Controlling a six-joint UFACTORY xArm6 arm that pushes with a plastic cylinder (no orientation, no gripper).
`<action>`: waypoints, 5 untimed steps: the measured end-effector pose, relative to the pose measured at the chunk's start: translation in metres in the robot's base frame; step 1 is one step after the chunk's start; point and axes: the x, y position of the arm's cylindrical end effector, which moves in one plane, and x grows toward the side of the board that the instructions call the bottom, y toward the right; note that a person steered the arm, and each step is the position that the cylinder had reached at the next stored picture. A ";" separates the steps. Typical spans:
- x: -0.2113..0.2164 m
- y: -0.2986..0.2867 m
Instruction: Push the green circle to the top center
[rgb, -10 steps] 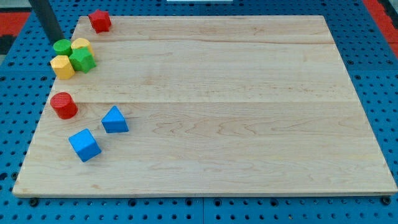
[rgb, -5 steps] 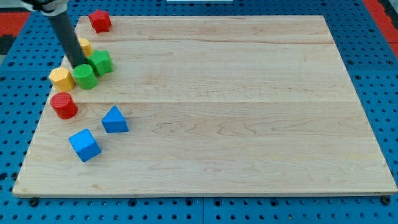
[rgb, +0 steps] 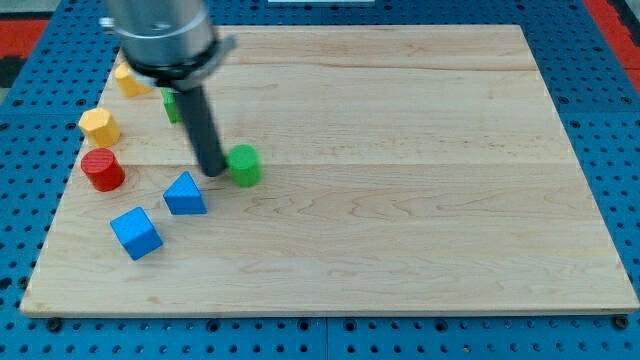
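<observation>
My tip (rgb: 214, 172) touching green circle (rgb: 243, 165), its left.

Arm: enters from the view's top left, its wide grey housing blurred.
Rod: dark and straight, leaning slightly down toward the view's right.
My tip (rgb: 214, 173): low on the surface, left of centre.

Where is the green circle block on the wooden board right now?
The green circle block sits left of the wooden board's centre, just right of my tip, with the blue triangle block to its lower left.
</observation>
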 end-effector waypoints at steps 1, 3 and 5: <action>0.013 0.038; -0.018 0.092; -0.017 0.165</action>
